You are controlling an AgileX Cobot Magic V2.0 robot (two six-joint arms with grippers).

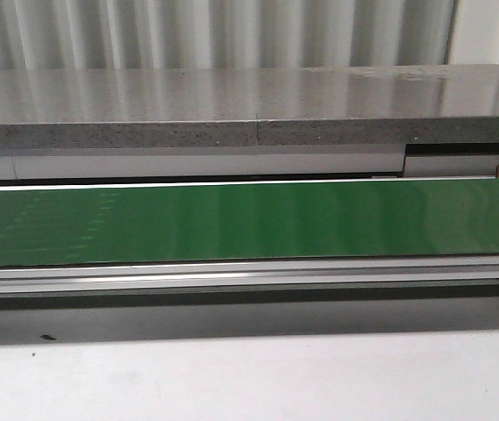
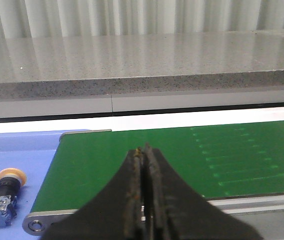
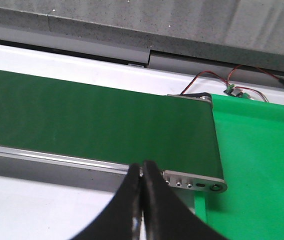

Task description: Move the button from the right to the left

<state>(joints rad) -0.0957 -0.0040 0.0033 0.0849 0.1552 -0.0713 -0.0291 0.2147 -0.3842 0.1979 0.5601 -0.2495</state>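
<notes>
The button (image 2: 2,197), with a yellow-orange cap, black collar and translucent blue rear block, lies on its side on a blue mat (image 2: 17,155) just off the end of the green conveyor belt (image 2: 181,160), in the left wrist view only. My left gripper (image 2: 143,150) is shut and empty above the belt, apart from the button. My right gripper (image 3: 142,165) is shut and empty over the near rail (image 3: 57,159) of the belt's other end. Neither gripper nor the button shows in the front view.
The green belt (image 1: 249,219) runs across the front view, with a grey stone ledge (image 1: 231,105) behind and a white tabletop (image 1: 249,377) in front. A bright green mat (image 3: 261,165) lies past the belt's end roller; red wires and a small board (image 3: 234,91) sit behind it.
</notes>
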